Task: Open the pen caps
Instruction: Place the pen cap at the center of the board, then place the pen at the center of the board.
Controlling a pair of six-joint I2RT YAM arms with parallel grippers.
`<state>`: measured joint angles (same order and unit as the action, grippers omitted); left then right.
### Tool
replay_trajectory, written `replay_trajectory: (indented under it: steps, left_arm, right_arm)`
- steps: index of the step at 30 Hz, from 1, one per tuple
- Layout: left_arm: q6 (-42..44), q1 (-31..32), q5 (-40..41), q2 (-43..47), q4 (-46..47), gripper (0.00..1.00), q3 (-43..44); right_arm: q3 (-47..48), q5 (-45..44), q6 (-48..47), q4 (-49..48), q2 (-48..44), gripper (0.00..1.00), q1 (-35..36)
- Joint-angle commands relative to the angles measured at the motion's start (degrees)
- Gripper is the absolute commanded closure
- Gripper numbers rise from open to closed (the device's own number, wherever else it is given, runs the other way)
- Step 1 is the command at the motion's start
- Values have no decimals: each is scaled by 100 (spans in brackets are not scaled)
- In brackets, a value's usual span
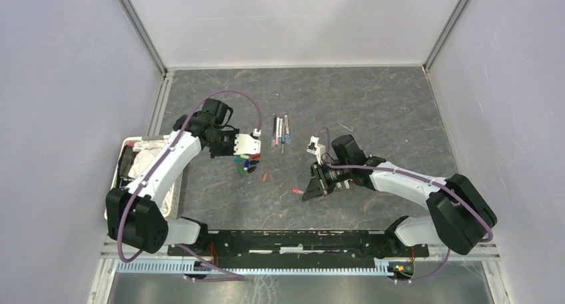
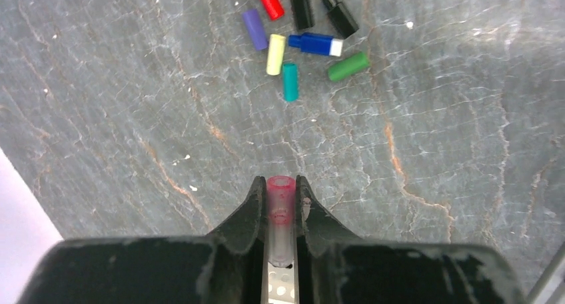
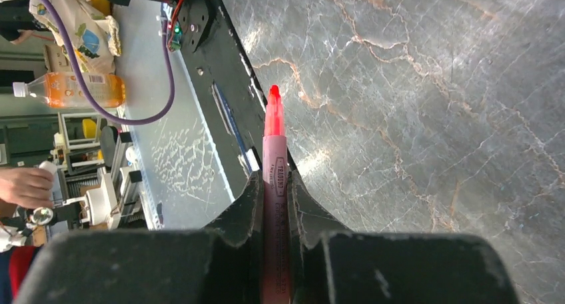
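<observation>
– Basket (image 1: 118, 184) at the worktop's left edge, white, crumpled cloth (image 1: 143, 159) inside. Left claw?
– Left claw (image 2: 280, 184) closed on a clear pink cap (image 2: 280, 207). The cap's open mouth faces outward. Held over the grey worktop (image 2: 133, 117), left of centre.
– Loose caps?
– Cluster of loose caps (image 2: 275, 54) just ahead of that claw, lying flat: red, purple, yellow, teal, green, two black, one blue with a white end. One brown cap (image 1: 264, 177) lies apart, nearer the front edge.
– Pens?
– Row of pens (image 1: 281, 132) side by side at the centre, lengthwise toward the far edge.
– Right claw?
– Right claw (image 3: 274, 181) clamped on a pink pen (image 3: 274, 157), right of centre. Bare red tip (image 3: 274, 101) sticks out past the fingers, pointing left.
</observation>
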<state>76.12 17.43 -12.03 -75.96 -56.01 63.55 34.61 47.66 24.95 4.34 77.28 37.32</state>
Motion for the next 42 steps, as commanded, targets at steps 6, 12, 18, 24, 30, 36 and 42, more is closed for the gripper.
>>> replay_trajectory:
  steps: [6, 12, 18, 24, 30, 36, 42]
  left_arm:
    - [-988, 853, -1526, 150, -292, 64, 377]
    - [-1559, 1893, -1273, 418, -40, 63, 165]
    - [-1751, 1855, -500, 79, 590, 73, -247]
    - [-1917, 1521, -432, -414, 1178, 72, -393]
    - [-1973, 922, -786, -699, 1324, 66, -362]
    - [-2699, 495, -1124, -737, 1364, 54, 52]
    - [-3321, 181, -1282, -889, 948, 46, 623]
  right_arm:
    - [488, 275, 456, -857, 27, 100, -24]
    - [629, 459, 1078, -1609, 296, 100, -34]
    - [806, -1490, 176, -72, -38, 100, -263]
    - [410, -4005, -137, 432, -756, 100, -375]
    - [-18, -5662, -282, 439, -1067, 100, -401]
    - [-358, -5943, -64, -12, -779, 100, -396]
    - [-580, -6080, 83, -235, -651, 99, -390]
